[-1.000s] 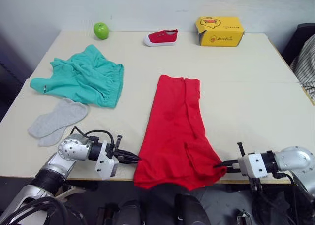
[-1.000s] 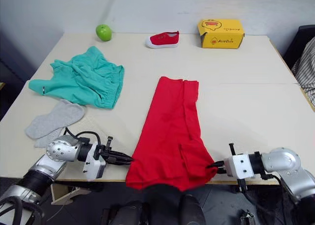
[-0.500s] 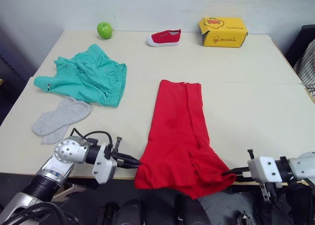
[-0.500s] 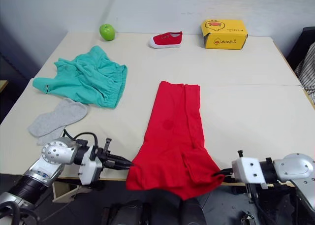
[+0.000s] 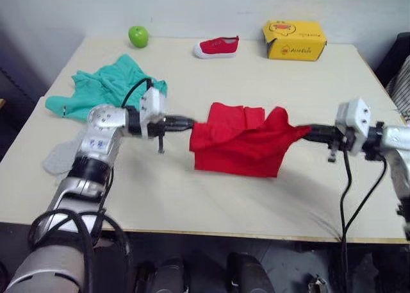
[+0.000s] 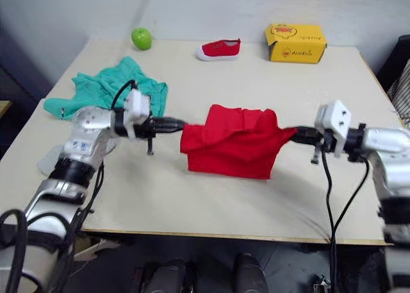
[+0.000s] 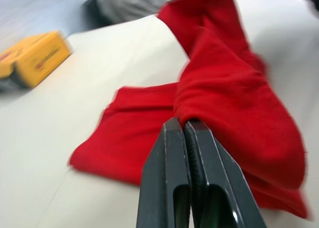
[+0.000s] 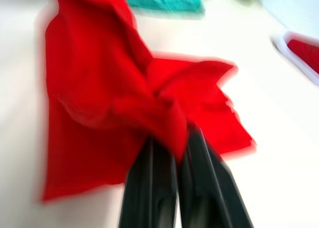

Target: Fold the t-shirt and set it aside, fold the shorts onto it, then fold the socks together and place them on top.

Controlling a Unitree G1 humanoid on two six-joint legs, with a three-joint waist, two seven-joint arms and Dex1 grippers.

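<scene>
Head view: pinching opposite corners of the t-shirt (image 5: 238,141) with left hand (image 5: 189,122) and right hand (image 5: 302,132), holding it mid-desk (image 5: 211,197), shorts (image 5: 106,88) beyond the left hand. Wrist views: both hands clamping red cloth.

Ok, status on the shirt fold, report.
Left gripper and right gripper both shut on t-shirt. Near half lifted over far half. Nothing in the way.

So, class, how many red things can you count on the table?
2: the t-shirt at mid-table, pinched at its two sides by the left gripper and right gripper, and the small shoe at the far edge.
</scene>
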